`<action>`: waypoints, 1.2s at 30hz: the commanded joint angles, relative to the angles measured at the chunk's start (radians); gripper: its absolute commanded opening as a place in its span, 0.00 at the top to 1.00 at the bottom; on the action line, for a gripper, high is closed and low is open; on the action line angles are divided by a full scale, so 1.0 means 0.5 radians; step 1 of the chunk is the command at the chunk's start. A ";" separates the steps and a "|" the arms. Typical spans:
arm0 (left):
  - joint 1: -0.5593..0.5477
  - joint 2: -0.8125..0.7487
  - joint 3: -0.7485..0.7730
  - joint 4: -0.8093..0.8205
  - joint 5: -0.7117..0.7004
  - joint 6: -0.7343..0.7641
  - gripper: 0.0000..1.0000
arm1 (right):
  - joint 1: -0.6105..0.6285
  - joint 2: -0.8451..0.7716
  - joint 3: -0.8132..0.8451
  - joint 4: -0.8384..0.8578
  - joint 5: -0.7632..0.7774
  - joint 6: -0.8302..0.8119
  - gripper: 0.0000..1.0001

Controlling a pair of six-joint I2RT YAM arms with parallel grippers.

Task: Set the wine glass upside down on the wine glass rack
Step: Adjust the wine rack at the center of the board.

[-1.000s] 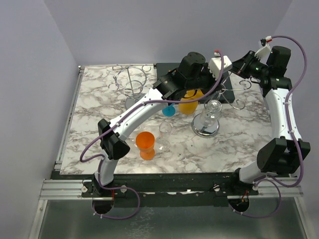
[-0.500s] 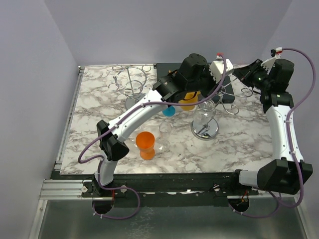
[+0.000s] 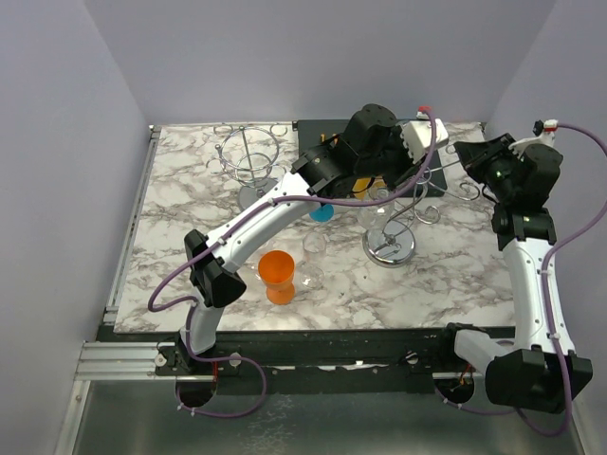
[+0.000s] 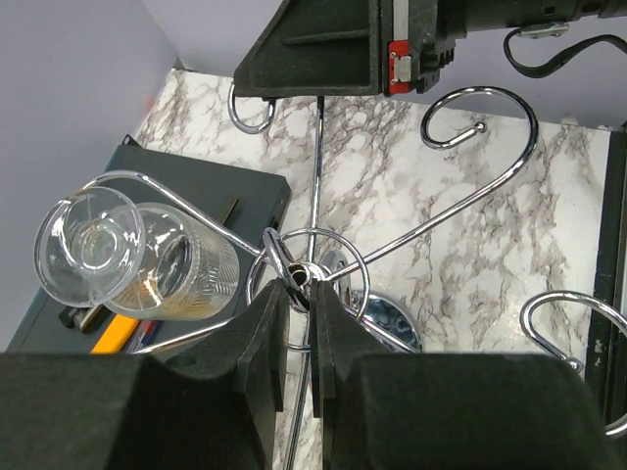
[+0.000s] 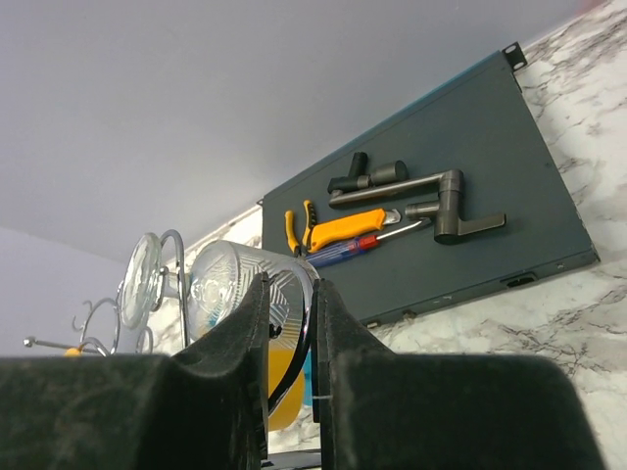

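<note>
1. Clear glass (image 4: pixel 137 257) hangs upside down on a rack (image 4: pixel 441 217) arm, foot up, axis near upright.
2. Left claw (image 4: pixel 297 292), a slit apart, straddles the rack hub; grip unclear.
3. Right claw (image 5: pixel 291 289), nearer, brackets a rack arm's curled end; grip unclear.

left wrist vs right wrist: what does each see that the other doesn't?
Left wrist only: the rack top ring between its fingers, the chrome base. Right wrist only: a full view of the orange-handled tools and grey handles lying in the tool tray. Both: the wine glass hanging on the rack, curled hooks, and the tray.
</note>
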 commanded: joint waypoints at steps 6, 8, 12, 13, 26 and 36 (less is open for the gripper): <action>0.125 0.050 0.145 0.312 -0.411 0.195 0.87 | -0.005 -0.163 -0.076 -0.090 -0.088 -0.160 0.99; 0.142 0.057 0.147 0.327 -0.464 0.205 0.88 | -0.003 -0.220 -0.112 -0.094 -0.092 -0.149 0.99; 0.172 0.074 0.157 0.356 -0.481 0.224 0.88 | -0.005 -0.327 -0.167 -0.145 -0.091 -0.143 0.99; 0.176 0.079 0.158 0.365 -0.484 0.227 0.88 | -0.003 -0.355 -0.186 -0.156 -0.089 -0.140 0.99; 0.210 0.118 0.158 0.448 -0.569 0.307 0.88 | -0.003 -0.548 -0.314 -0.284 -0.135 -0.106 0.99; 0.232 0.175 0.238 0.487 -0.637 0.329 0.88 | -0.004 -0.729 -0.447 -0.321 -0.177 -0.045 0.99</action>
